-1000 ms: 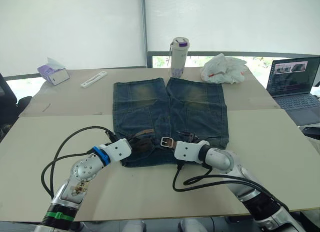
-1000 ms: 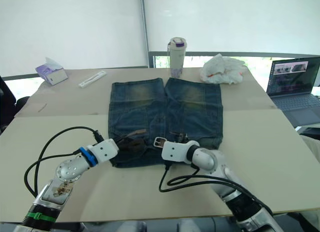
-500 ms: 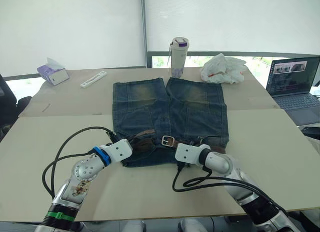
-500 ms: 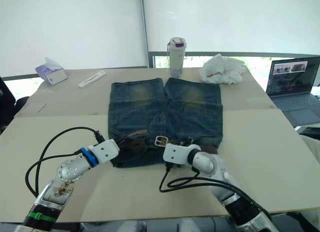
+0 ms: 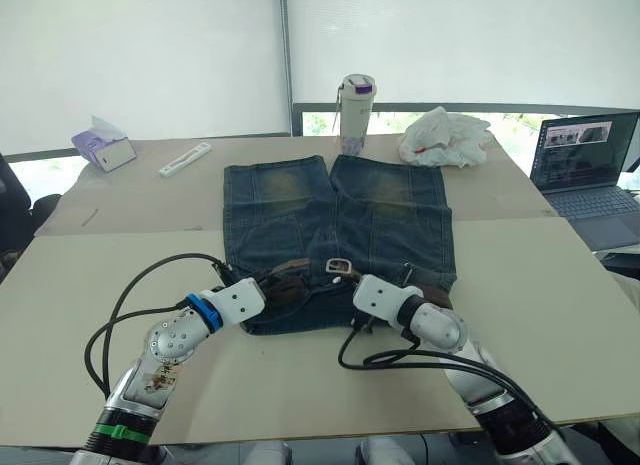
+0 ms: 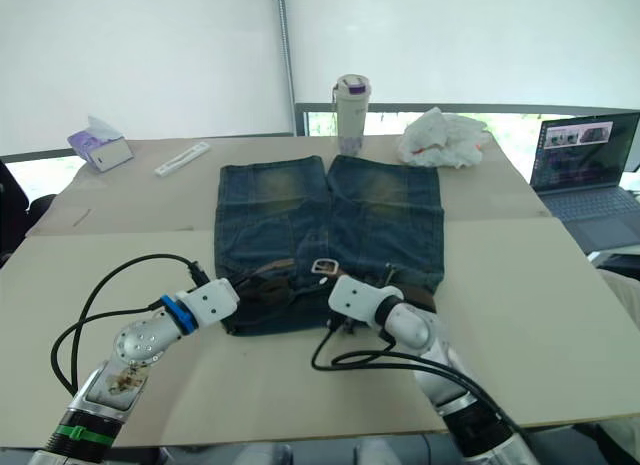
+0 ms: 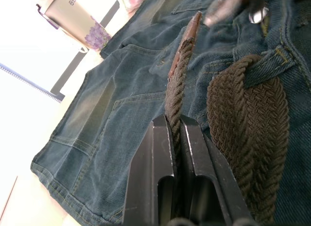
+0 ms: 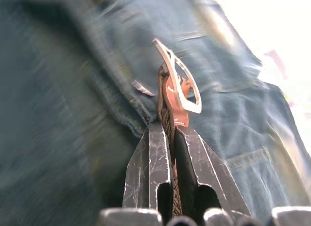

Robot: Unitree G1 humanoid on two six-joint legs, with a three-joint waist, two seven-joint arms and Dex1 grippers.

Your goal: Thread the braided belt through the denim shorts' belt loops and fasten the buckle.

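Note:
The denim shorts [image 5: 335, 210] lie flat on the table, waistband toward me. The braided belt [image 7: 248, 114] runs along the waistband and passes under a belt loop [image 7: 266, 70]. My left gripper [image 7: 175, 123] is shut on the belt's free end, just behind its brown leather tip [image 7: 193, 26], over the left of the waistband [image 5: 272, 282]. My right gripper [image 8: 167, 131] is shut on the strap right behind the silver buckle [image 8: 181, 85], which stands tilted above the fingers. In the head views the buckle [image 5: 338, 266] sits at the waistband's middle.
A white tumbler [image 5: 357, 113], a crumpled white bag [image 5: 445, 137], a tissue box [image 5: 103, 145] and a flat white stick [image 5: 186, 158] lie beyond the shorts. An open laptop [image 5: 590, 165] stands at far right. Black cables [image 5: 130, 305] loop beside both arms.
My right gripper has closed on the strap behind the buckle and carried the buckle a little away from me over the waistband. The left gripper keeps its hold unmoved.

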